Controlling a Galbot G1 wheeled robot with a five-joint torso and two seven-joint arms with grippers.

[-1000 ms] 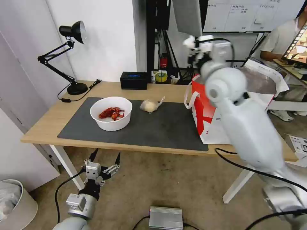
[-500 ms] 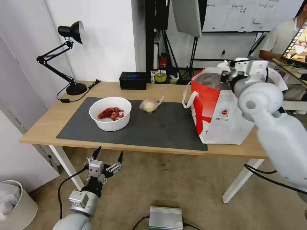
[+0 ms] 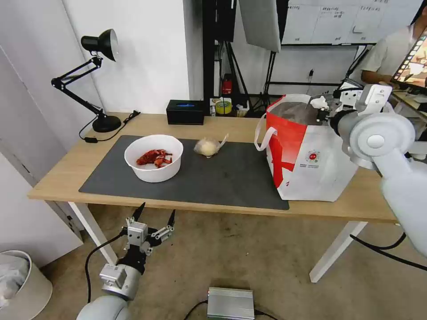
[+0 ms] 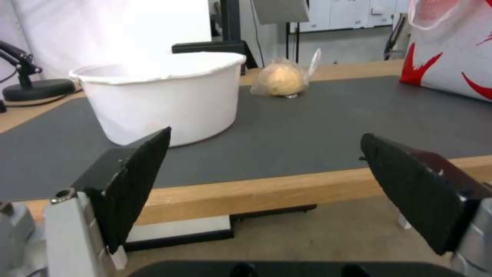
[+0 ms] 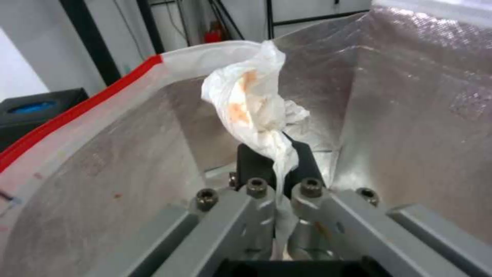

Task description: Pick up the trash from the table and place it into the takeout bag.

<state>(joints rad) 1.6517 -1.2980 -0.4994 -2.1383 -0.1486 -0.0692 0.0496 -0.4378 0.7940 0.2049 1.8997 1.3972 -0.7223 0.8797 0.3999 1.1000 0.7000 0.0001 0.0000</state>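
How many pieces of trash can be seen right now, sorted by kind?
White bowl of red shell scraps: 1
Knotted clear bag of beige stuff: 1
Crumpled tissue, held in the right gripper over the takeout bag: 1
Total: 3

We saw a light, smooth wooden table [image 3: 66, 180] carrying a matt dark grey mat [image 3: 222, 178], and on it a smooth white plastic-looking bowl [image 3: 154, 158] and a thin, glossy clear bag [image 3: 208, 146] of beige stuff. The takeout bag [image 3: 311, 155] had a crinkled, shiny silver foil lining, and the tissue [image 5: 253, 107] was soft, crumpled, stained paper pinched in the right gripper [image 5: 274, 154] between matt black fingers [image 5: 251, 161] on a grey metal body with dark screws.
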